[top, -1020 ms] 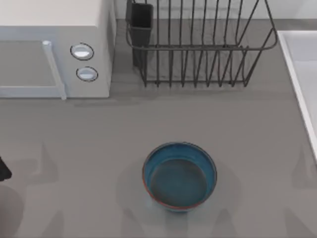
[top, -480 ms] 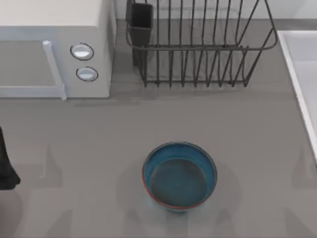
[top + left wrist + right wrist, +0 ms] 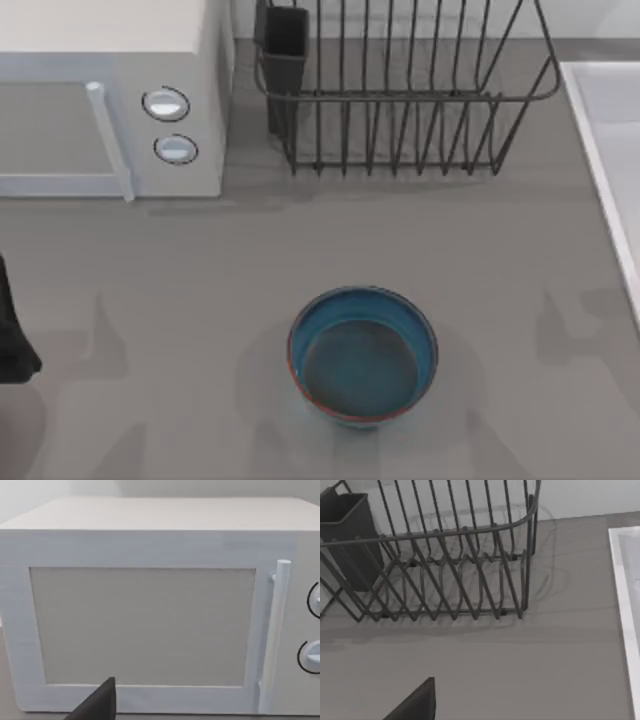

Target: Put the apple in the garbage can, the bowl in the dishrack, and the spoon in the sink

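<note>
Soft, even light falls from overhead, bright without glare. Faint blurred shadows lie on the grey bench [image 3: 200, 280] around the bowl [image 3: 363, 355] and under the dishrack [image 3: 400, 90]. The microwave [image 3: 150, 605] front looks flat and washed pale.

Teal bowl [image 3: 363, 357] upright on table [image 3: 200, 280], dishrack [image 3: 400, 90] behind, perhaps empty.

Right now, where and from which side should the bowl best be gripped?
Probably the thin rim of the bowl, one finger inside and one outside, coming from above: it stands upright and open on the table, with steep walls too wide to span.
</note>
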`<state>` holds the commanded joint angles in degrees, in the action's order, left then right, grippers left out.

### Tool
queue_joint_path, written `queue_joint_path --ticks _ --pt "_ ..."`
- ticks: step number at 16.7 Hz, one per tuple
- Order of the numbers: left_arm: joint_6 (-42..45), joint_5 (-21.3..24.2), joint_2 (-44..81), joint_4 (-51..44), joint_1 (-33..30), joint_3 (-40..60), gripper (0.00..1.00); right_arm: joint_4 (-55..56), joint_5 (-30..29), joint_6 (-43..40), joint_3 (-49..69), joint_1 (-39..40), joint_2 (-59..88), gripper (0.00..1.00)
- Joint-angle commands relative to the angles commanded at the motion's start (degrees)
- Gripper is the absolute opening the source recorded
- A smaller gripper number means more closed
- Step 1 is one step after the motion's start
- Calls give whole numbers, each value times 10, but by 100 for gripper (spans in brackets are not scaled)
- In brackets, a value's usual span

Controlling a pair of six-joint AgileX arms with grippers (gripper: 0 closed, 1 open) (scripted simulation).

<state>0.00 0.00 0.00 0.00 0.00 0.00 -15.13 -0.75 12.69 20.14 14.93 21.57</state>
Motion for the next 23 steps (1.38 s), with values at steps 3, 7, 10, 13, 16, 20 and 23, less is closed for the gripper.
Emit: queue_joint_path --ticks 3,7,10,13,16,20,23 --pt "0 0 0 0 0 0 100 -104 -3 73 135 80 170 100" --pt "0 0 0 0 0 0 100 -256 -1 164 315 171 412 100" --pt "0 0 0 0 0 0 100 -364 3 216 437 217 569 100" --pt "0 0 0 0 0 0 100 -454 7 251 546 242 702 100" --pt "0 0 0 0 0 0 100 -518 8 271 631 251 803 100" --pt "0 0 0 0 0 0 100 -558 7 280 685 250 861 100" --pt "0 0 0 0 0 0 100 -558 7 281 686 250 862 100"
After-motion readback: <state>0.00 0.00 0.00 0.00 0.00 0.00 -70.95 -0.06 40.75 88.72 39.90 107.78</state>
